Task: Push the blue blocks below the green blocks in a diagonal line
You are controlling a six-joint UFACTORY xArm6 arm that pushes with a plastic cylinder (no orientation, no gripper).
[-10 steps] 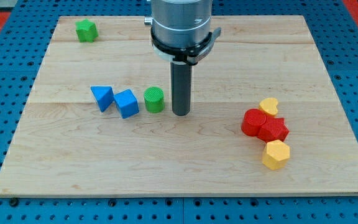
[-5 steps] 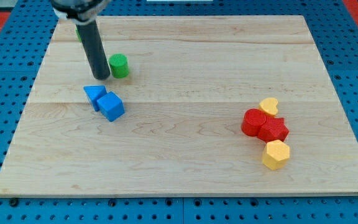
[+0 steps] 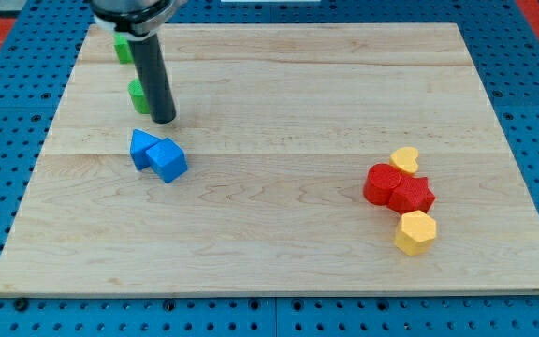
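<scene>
My tip [image 3: 164, 120] rests on the board at the upper left. A green cylinder [image 3: 138, 95] sits just left of the rod, partly hidden by it. A second green block [image 3: 122, 47] lies higher up near the board's top edge, also partly hidden behind the rod. A blue triangular block [image 3: 140, 148] and a blue cube [image 3: 167, 161] touch each other just below my tip, the cube to the lower right of the triangle.
At the view's right a cluster sits together: a yellow block [image 3: 404, 158], a red cylinder [image 3: 380, 183], a red star-like block [image 3: 412, 195] and a yellow hexagonal block [image 3: 415, 232]. The wooden board [image 3: 279, 253] lies on a blue pegboard.
The green cylinder has moved from the board's middle to the upper left. The blue blocks have shifted slightly left. My tip has moved from the middle to the upper left, now right of the cylinder.
</scene>
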